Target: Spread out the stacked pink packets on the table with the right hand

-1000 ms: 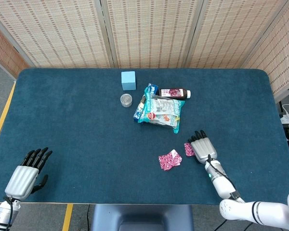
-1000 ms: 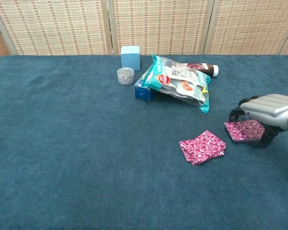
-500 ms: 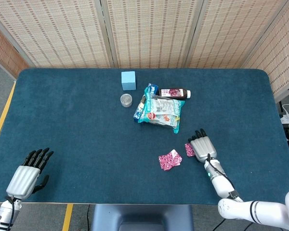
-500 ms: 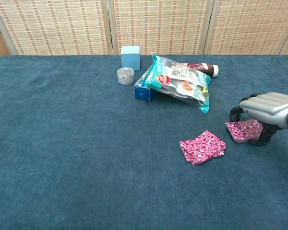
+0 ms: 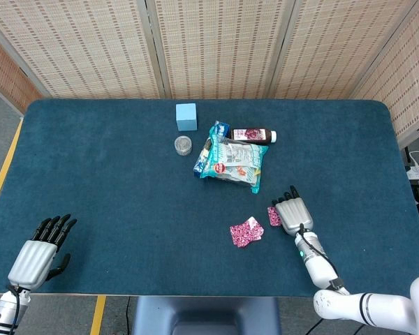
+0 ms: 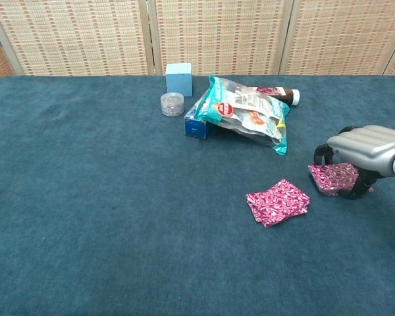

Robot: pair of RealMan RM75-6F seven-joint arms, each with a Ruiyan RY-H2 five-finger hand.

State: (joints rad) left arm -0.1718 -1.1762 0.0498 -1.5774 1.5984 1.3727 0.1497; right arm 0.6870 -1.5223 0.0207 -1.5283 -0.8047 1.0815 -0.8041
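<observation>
A small stack of pink patterned packets (image 5: 246,232) lies on the blue table; the chest view shows the stack (image 6: 277,201) fanned slightly. One more pink packet (image 6: 334,176) sits just to its right. My right hand (image 6: 362,148) arches over that packet, fingertips at its left edge and thumb curled at its right edge, gripping it. From the head view only the packet's left corner (image 5: 273,216) peeks out beside the right hand (image 5: 291,213). My left hand (image 5: 38,255) hovers over the table's near left corner, fingers stretched out, holding nothing.
Toward the far middle lie a teal snack bag (image 5: 230,162), a dark bottle (image 5: 253,135) with a white cap, a light blue cube (image 5: 186,116) and a small round jar (image 5: 184,145). A blue box (image 6: 197,125) sticks out under the bag.
My right hand has closed a little more without moving away, and the single packet under it is still in about the same place. The stack and left hand stayed put.
</observation>
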